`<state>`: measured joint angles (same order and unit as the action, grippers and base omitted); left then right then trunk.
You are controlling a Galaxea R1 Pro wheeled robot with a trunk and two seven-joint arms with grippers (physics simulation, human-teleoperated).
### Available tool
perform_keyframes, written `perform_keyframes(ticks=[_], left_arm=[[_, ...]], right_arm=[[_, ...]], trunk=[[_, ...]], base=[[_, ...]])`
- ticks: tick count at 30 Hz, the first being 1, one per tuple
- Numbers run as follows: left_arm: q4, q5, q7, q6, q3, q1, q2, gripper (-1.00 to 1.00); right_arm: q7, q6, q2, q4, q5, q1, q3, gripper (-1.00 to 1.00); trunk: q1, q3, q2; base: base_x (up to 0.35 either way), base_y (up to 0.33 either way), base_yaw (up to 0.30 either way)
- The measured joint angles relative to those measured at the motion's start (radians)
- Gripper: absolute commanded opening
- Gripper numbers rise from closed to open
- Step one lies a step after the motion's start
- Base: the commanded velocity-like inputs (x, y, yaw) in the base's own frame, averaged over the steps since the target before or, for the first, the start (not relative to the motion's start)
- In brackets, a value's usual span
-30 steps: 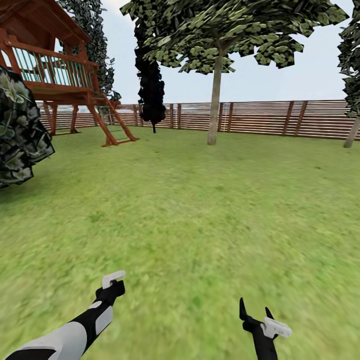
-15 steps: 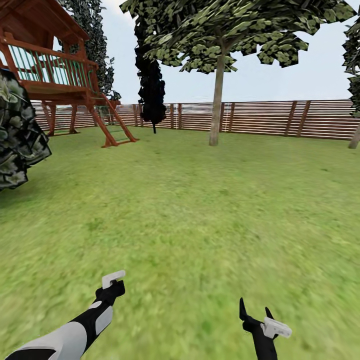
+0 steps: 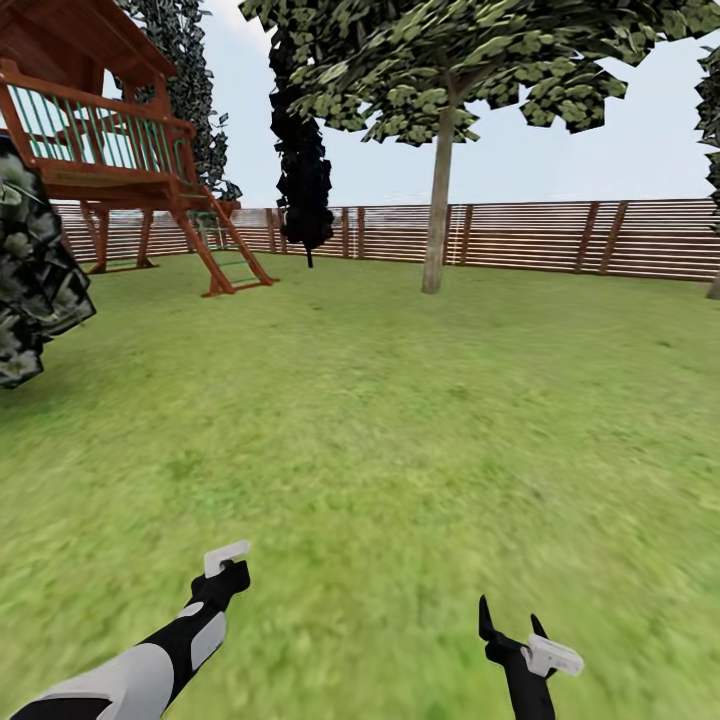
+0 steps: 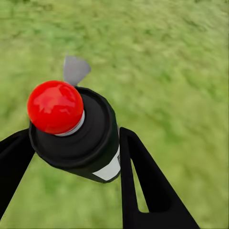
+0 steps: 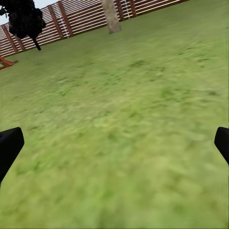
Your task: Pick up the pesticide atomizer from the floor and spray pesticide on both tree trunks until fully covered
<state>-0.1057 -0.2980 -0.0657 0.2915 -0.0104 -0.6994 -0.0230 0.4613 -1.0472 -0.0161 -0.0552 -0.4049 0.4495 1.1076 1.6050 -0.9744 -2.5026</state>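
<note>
In the left wrist view my left gripper [image 4: 74,136] is shut on the pesticide atomizer [image 4: 90,143], a black bottle with a white label, a red cap and a grey trigger, held above the grass floor [image 4: 181,71]. In the head view the left gripper [image 3: 228,575] sits low at the left and my right gripper [image 3: 510,622] stands open and empty low at the right. One tree with a straight grey-brown trunk [image 3: 437,210] rises far ahead by the fence; its base shows in the right wrist view as well [image 5: 111,16]. Another trunk [image 3: 714,288] just touches the right edge.
A wooden playhouse on stilts [image 3: 110,150] with a ladder stands at the far left. A black conifer [image 3: 302,180] grows by the slatted fence [image 3: 560,238]. A dark leafy bush [image 3: 35,280] juts in at the left. Open lawn [image 3: 380,420] lies between me and the tree.
The whole head view has shifted slightly, so the camera has moved; the tree ahead sits a little further right. Both arms hold the same pose.
</note>
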Motion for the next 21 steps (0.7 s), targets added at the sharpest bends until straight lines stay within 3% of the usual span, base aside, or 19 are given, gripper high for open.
perform_keyframes(ticks=[21], left_arm=[[0.000,0.000,0.000,0.000,0.000,0.000,0.000,-1.00]], right_arm=[[0.000,0.000,0.000,0.000,0.000,0.000,0.000,1.00]], trunk=[[0.000,0.000,0.000]], base=[[0.335,0.113,0.000]])
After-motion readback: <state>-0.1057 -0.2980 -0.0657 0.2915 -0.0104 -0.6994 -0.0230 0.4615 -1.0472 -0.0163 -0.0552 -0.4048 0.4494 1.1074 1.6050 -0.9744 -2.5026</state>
